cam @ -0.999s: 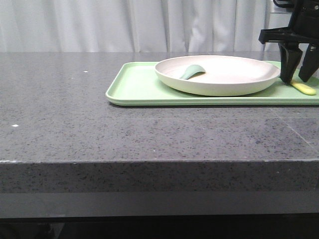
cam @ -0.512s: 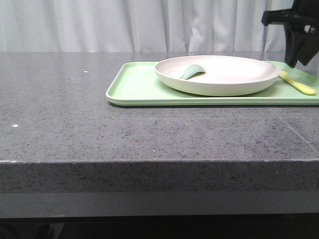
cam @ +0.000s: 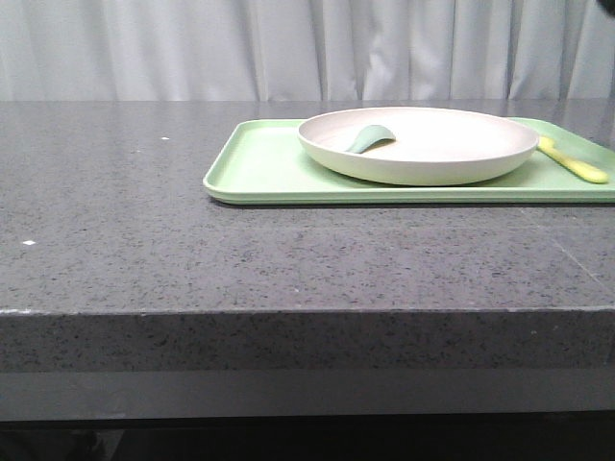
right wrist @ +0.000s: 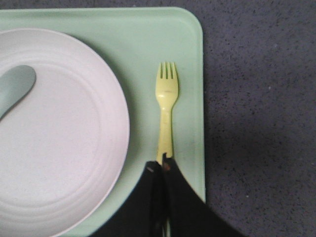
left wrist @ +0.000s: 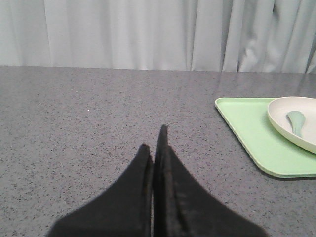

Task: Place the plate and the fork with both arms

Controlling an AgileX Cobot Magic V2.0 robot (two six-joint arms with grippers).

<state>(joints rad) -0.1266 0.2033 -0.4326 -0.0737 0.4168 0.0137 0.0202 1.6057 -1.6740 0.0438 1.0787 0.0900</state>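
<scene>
The off-white plate (cam: 384, 171) rests on the light-green tray (cam: 259, 168). It also shows in the right wrist view (right wrist: 64, 148) and at the edge of the left wrist view (left wrist: 281, 116). The pale-yellow fork (cam: 575, 165) lies flat on the tray just right of the plate, tines pointing away (right wrist: 167, 94). My right gripper (right wrist: 162, 165) is shut and empty, high above the fork's handle end and out of the front view. My left gripper (left wrist: 154, 140) is shut and empty over the bare countertop, left of the tray.
A grey-green spoon-like utensil (cam: 370, 137) lies in the plate (right wrist: 15, 89). The tray (right wrist: 190, 59) sits at the back right of the dark speckled countertop (cam: 144, 221). A white curtain hangs behind it.
My right gripper rose from beside the fork, up and out of the front view. The fork stays on the tray. The plate has not moved.
</scene>
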